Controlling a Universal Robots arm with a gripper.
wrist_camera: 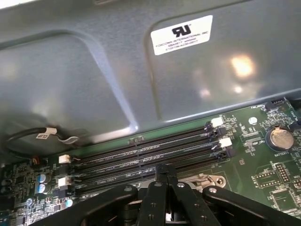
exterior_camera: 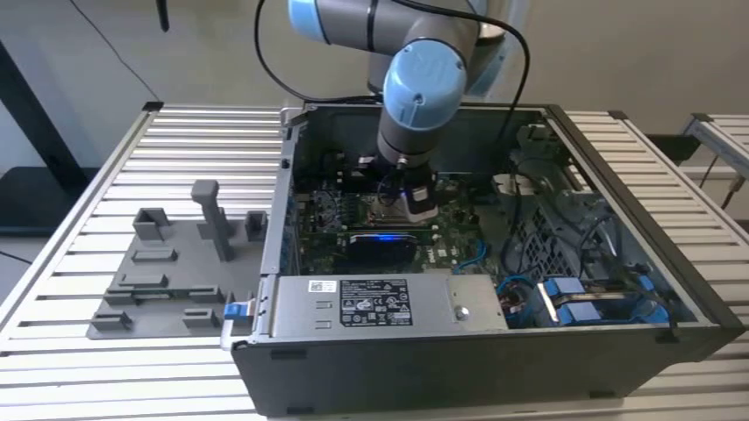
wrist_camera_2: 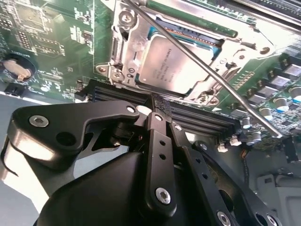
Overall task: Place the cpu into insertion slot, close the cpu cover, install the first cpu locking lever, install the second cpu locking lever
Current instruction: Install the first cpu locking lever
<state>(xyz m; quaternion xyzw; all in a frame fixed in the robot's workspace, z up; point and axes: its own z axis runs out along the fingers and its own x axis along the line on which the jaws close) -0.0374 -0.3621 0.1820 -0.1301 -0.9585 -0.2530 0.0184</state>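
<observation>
The arm (exterior_camera: 412, 132) is built of grey metallic tube sections joined by rounded light-blue caps (exterior_camera: 422, 74), and a thin black cable (exterior_camera: 260, 48) loops alongside it. Near the wrist sits a small pale boxy module (exterior_camera: 419, 203) (a blue glow shows just beside it). In both wrist views the gripper (wrist_camera_2: 153, 104) (wrist_camera: 165, 168) is matte black, made of flat bars and broad rounded plates. Silver round-headed screws (wrist_camera_2: 163, 196) pin its joints, and small unfilled holes run along the bars.
</observation>
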